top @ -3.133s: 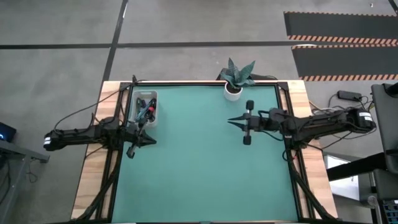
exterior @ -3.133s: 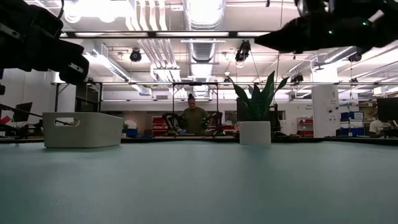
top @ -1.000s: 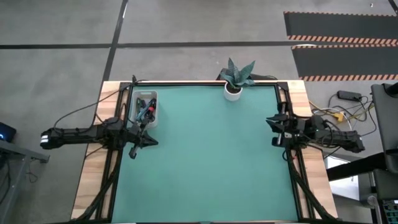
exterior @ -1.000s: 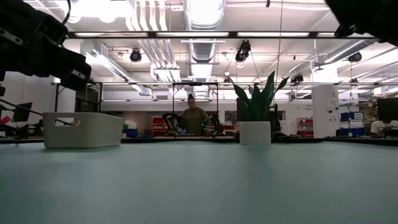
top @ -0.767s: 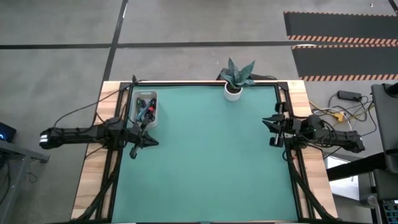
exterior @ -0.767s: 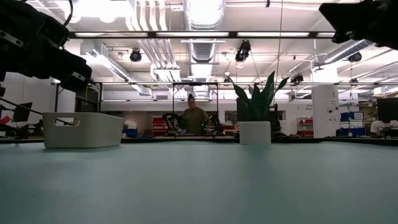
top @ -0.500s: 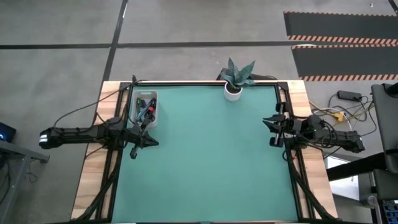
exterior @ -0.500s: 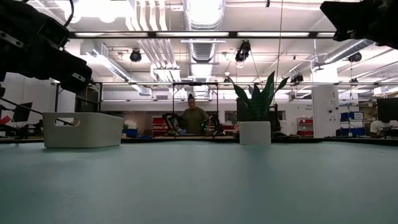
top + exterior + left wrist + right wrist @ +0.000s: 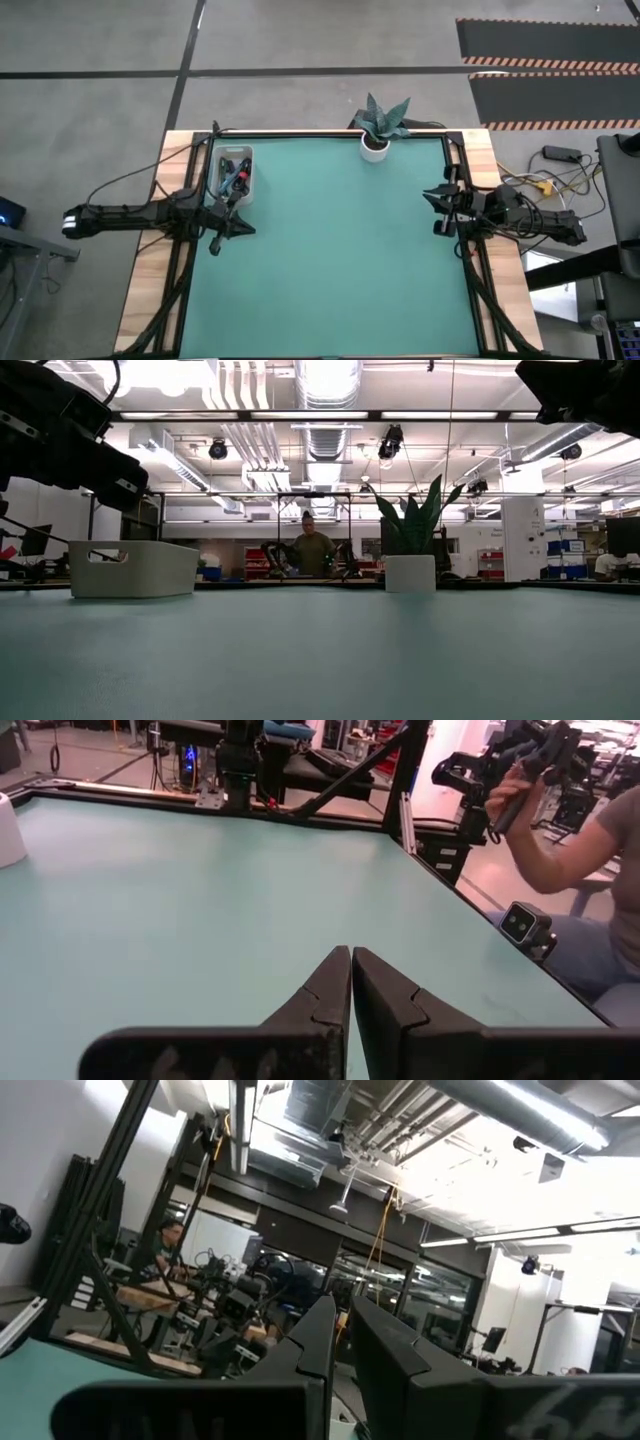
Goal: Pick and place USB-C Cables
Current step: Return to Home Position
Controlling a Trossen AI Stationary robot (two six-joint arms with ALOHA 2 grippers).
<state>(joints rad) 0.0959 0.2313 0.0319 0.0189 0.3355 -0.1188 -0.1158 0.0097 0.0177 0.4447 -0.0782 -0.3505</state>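
The USB-C cables [image 9: 234, 175], a bunch of dark, red and teal bundles, lie inside a white bin [image 9: 247, 158] near the table's far left corner; the low view shows only the bin's wall [image 9: 135, 568]. My left gripper [image 9: 250, 229] hovers just near of the bin, shut and empty, with its fingers [image 9: 351, 982] pointing toward the table's right. My right gripper [image 9: 424, 197] stays raised at the table's right edge, shut and empty [image 9: 342, 1317], tilted upward toward the ceiling.
A potted plant [image 9: 380, 128] in a white pot [image 9: 411, 573] stands at the far edge. The green mat [image 9: 340, 260] stretches between the arms. People are visible beyond the table, one behind [image 9: 313, 550] and another's arm [image 9: 560, 850] to the right.
My right gripper has moved toward the table's right and then stopped. The left arm has stayed put.
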